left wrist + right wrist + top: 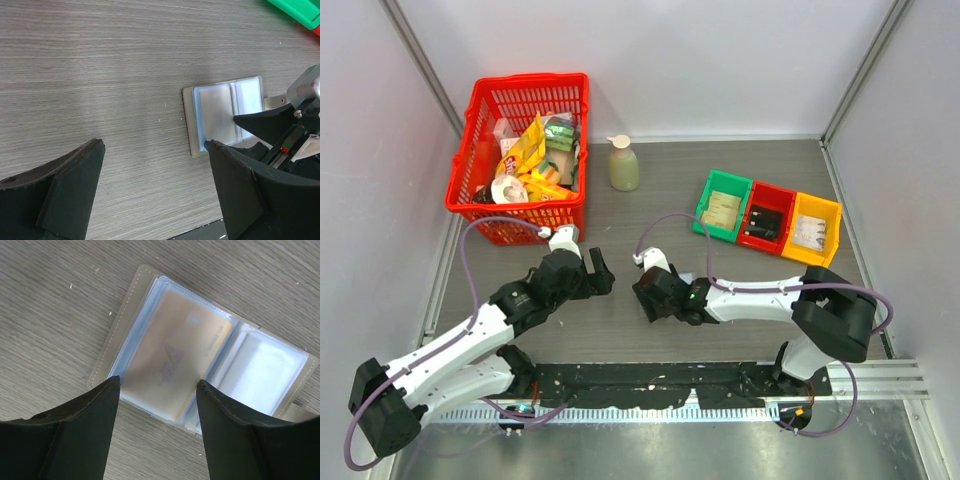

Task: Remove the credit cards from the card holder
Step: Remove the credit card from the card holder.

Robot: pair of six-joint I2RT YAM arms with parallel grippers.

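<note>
— One broad grey wood-grain surface [100, 75]; what lies on it?

— A small folding card holder [260, 372], spread open and flat. It has a grey-olive stitched border outside and clear, bluish plastic sleeves inside.

— Anything in the sleeves?

— One sleeve shows a yellow-orange credit card [175, 350], blurred behind the plastic. The neighbouring sleeve looks pale, and I cannot tell what it holds.

— Where are the right fingers [75, 430]?

— They are black, spread apart and gripping nothing. They hang over the holder's near edge, one tip at each side of the orange card's short end. Whether they touch the plastic I cannot tell.

— And the left fingers [70, 190]?

— They are wide open too, and empty, above bare surface. In the left wrist view the holder lies just beyond one tip, with its far end partly covered by the right arm's fingers.
</note>
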